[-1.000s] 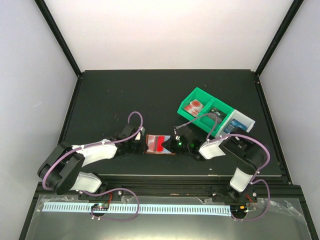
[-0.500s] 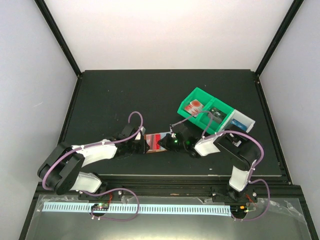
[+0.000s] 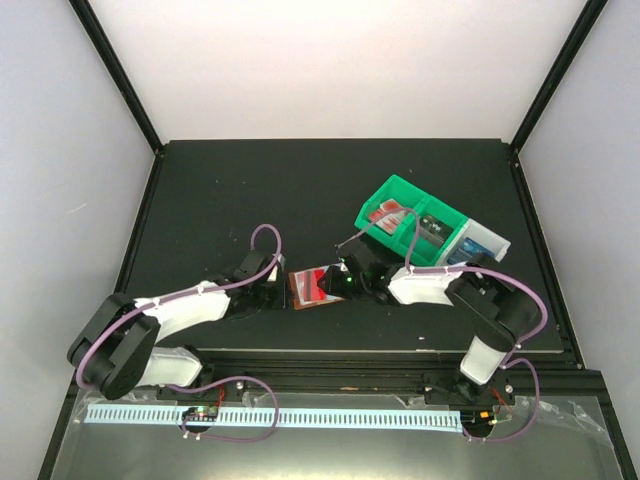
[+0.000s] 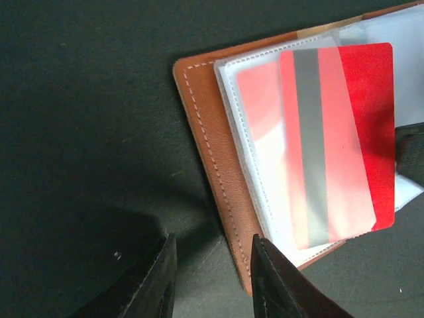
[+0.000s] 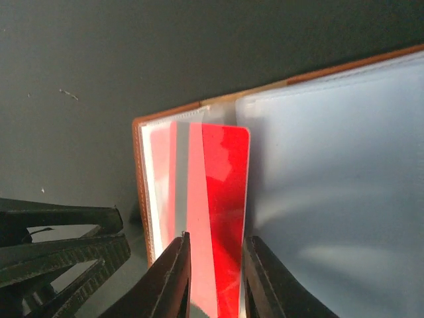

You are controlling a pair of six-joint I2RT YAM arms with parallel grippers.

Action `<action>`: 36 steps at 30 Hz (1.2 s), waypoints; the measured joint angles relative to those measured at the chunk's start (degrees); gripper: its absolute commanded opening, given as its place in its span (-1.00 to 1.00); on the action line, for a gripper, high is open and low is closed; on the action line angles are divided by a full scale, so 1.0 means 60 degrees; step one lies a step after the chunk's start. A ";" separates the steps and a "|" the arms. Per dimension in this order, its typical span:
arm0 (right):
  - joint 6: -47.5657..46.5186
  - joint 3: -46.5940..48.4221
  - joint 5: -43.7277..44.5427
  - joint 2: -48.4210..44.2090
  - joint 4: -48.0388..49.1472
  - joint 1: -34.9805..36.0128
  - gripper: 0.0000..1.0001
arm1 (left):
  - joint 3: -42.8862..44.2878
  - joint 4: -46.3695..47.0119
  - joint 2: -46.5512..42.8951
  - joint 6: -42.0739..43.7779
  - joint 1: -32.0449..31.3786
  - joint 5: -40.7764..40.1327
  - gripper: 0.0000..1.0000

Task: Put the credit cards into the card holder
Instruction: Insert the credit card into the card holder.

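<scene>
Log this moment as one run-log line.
stage: card insertion | right gripper: open, over red plastic card, partly inside clear sleeve | left gripper: open, at edge of brown leather card holder

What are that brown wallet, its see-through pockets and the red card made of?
The wallet looks like tan leather or imitation, matte, with pale stitching along its edge. The pockets are clear, glossy soft plastic: the card shows through. It seems stiff glossy red plastic with a grey stripe.
</scene>
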 measured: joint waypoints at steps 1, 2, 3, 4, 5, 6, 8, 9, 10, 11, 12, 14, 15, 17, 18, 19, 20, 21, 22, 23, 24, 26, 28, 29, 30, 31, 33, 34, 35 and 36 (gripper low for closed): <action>-0.0200 0.0127 0.0193 -0.0182 -0.0441 0.0000 -0.44 | 0.0000 -0.0084 -0.0069 -0.0011 0.0000 -0.0069 -0.29; -0.0306 0.0219 0.0306 -0.0306 -0.0725 0.0000 -0.40 | 0.0000 -0.0189 -0.0175 -0.0029 0.0000 -0.0135 -0.25; -0.0528 0.0379 0.0517 -0.0481 -0.1188 0.0000 -0.38 | 0.0004 -0.0255 -0.0302 -0.0055 0.0000 -0.0189 -0.22; -0.0659 0.0484 0.0627 -0.0572 -0.1439 0.0000 -0.37 | 0.0004 -0.0284 -0.0430 -0.0073 0.0000 -0.0237 -0.20; -0.0809 0.0648 0.0809 -0.0652 -0.1763 0.0000 -0.37 | 0.0004 -0.0288 -0.0532 -0.0084 0.0000 -0.0262 -0.19; -0.1020 0.0863 0.1005 -0.0699 -0.2102 0.0000 -0.36 | 0.0007 -0.0284 -0.0601 -0.0091 0.0000 -0.0270 -0.18; -0.1268 0.1137 0.1202 -0.0699 -0.2521 0.0000 -0.36 | 0.0011 -0.0273 -0.0645 -0.0095 0.0000 -0.0259 -0.17; -0.1399 0.1268 0.1304 -0.0688 -0.2736 0.0004 -0.36 | 0.0015 -0.0266 -0.0645 -0.0095 0.0000 -0.0237 -0.17; -0.1508 0.1362 0.1384 -0.0678 -0.2900 0.0004 -0.36 | 0.0018 -0.0259 -0.0645 -0.0102 0.0000 -0.0226 -0.16; -0.1639 0.1479 0.1472 -0.0623 -0.3038 0.0011 -0.36 | 0.0026 -0.0237 -0.0645 -0.0127 0.0000 -0.0211 -0.15; -0.1741 0.1570 0.1526 -0.0554 -0.3133 0.0011 -0.36 | 0.0033 -0.0193 -0.0645 -0.0157 0.0000 -0.0197 -0.12; -0.1953 0.1756 0.1581 -0.0317 -0.3319 0.0011 -0.36 | 0.0076 -0.0127 -0.0641 -0.0215 0.0000 -0.0197 -0.06; -0.2025 0.1821 0.1592 -0.0197 -0.3395 0.0018 -0.37 | 0.0102 -0.0095 -0.0637 -0.0248 0.0000 -0.0197 -0.05; -0.2186 0.1916 0.1596 0.0000 -0.3504 0.0018 -0.38 | 0.0164 -0.0040 -0.0583 -0.0295 0.0004 -0.0200 -0.04; -0.2233 0.1974 0.1592 0.0091 -0.3548 0.0018 -0.38 | 0.0200 0.0066 -0.0510 -0.0306 0.0004 -0.0193 -0.04; -0.2269 0.2036 0.1588 0.0193 -0.3555 0.0018 -0.38 | 0.0204 0.0186 -0.0459 -0.0313 0.0015 -0.0164 -0.04; -0.2324 0.2091 0.1566 0.0299 -0.3555 0.0018 -0.38 | 0.0204 0.0259 -0.0433 -0.0328 0.0022 -0.0135 -0.04; -0.2386 0.2135 0.1552 0.0401 -0.3555 0.0018 -0.38 | 0.0200 0.0386 -0.0404 -0.0346 0.0022 -0.0095 -0.06; -0.2412 0.2138 0.1530 0.0437 -0.3552 0.0018 -0.39 | 0.0200 0.0495 -0.0372 -0.0375 0.0036 -0.0076 -0.09; -0.2437 0.2138 0.1512 0.0477 -0.3548 0.0018 -0.39 | 0.0200 0.0659 -0.0299 -0.0397 0.0066 -0.0066 -0.13; -0.2448 0.2138 0.1490 0.0503 -0.3548 0.0018 -0.39 | 0.0200 0.0754 -0.0193 -0.0412 0.0073 -0.0051 -0.16; -0.2473 0.2142 0.1450 0.0528 -0.3526 0.0018 -0.42 | 0.0204 0.0852 0.0025 -0.0455 0.0084 -0.0047 -0.19; -0.2499 0.2149 0.1428 0.0539 -0.3523 0.0018 -0.45 | 0.0200 0.0951 0.0262 -0.0474 0.0084 -0.0047 -0.22; -0.2514 0.2160 0.1410 0.0543 -0.3519 0.0018 -0.46 | 0.0200 0.0991 0.0364 -0.0484 0.0091 -0.0047 -0.24; -0.2532 0.2175 0.1381 0.0554 -0.3523 0.0018 -0.47 | 0.0200 0.1020 0.0444 -0.0484 0.0098 -0.0047 -0.26; -0.2554 0.2200 0.1348 0.0568 -0.3519 0.0018 -0.48 | 0.0200 0.1067 0.0514 -0.0484 0.0106 -0.0040 -0.28; -0.2616 0.2277 0.1253 0.0616 -0.3519 0.0018 -0.50 | 0.0200 0.1155 0.0630 -0.0488 0.0120 -0.0007 -0.32; -0.2641 0.2328 0.1206 0.0659 -0.3515 0.0018 -0.51 | 0.0200 0.1184 0.0681 -0.0481 0.0124 0.0018 -0.34; -0.2656 0.2386 0.1158 0.0718 -0.3519 0.0022 -0.51 | 0.0200 0.1206 0.0732 -0.0477 0.0127 0.0029 -0.35; -0.2667 0.2455 0.1086 0.0798 -0.3512 0.0022 -0.51 | 0.0200 0.1228 0.0783 -0.0481 0.0127 0.0044 -0.35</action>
